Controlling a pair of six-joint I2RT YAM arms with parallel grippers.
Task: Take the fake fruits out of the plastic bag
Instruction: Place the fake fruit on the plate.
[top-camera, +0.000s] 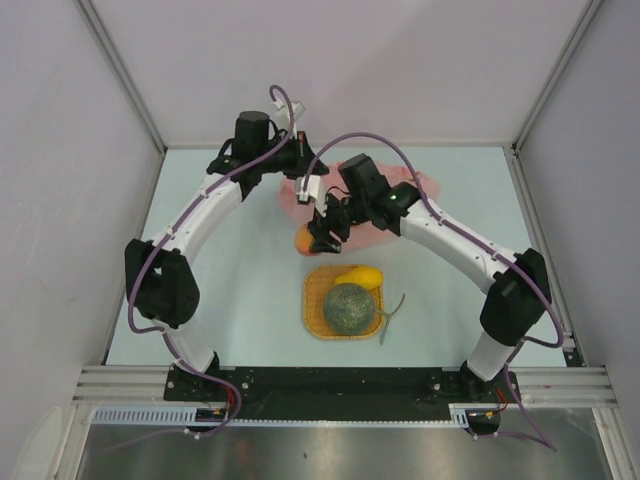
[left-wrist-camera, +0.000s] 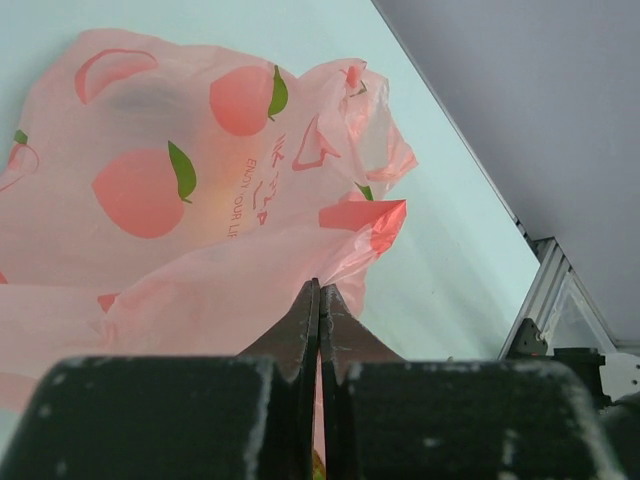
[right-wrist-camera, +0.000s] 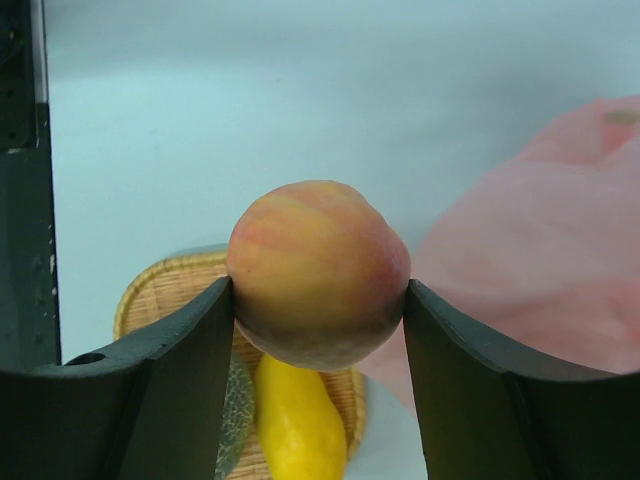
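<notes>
The pink plastic bag (top-camera: 395, 215) lies crumpled at the back of the table, printed with peaches in the left wrist view (left-wrist-camera: 170, 200). My left gripper (left-wrist-camera: 320, 288) is shut on a fold of the bag (top-camera: 312, 190). My right gripper (right-wrist-camera: 318, 300) is shut on an orange-peach round fruit (right-wrist-camera: 316, 270), held above the table in front of the bag (right-wrist-camera: 540, 270); it shows in the top view (top-camera: 303, 240). The netted melon (top-camera: 350, 307) and yellow mango (top-camera: 360, 277) lie in the woven basket (top-camera: 318, 325), also seen in the right wrist view (right-wrist-camera: 296, 425).
The woven basket (right-wrist-camera: 170, 285) lies at the table's middle front. Grey walls stand close on the left, back and right. A metal rail (left-wrist-camera: 545, 300) runs along the table's edge. Both arms reach in above the table's middle.
</notes>
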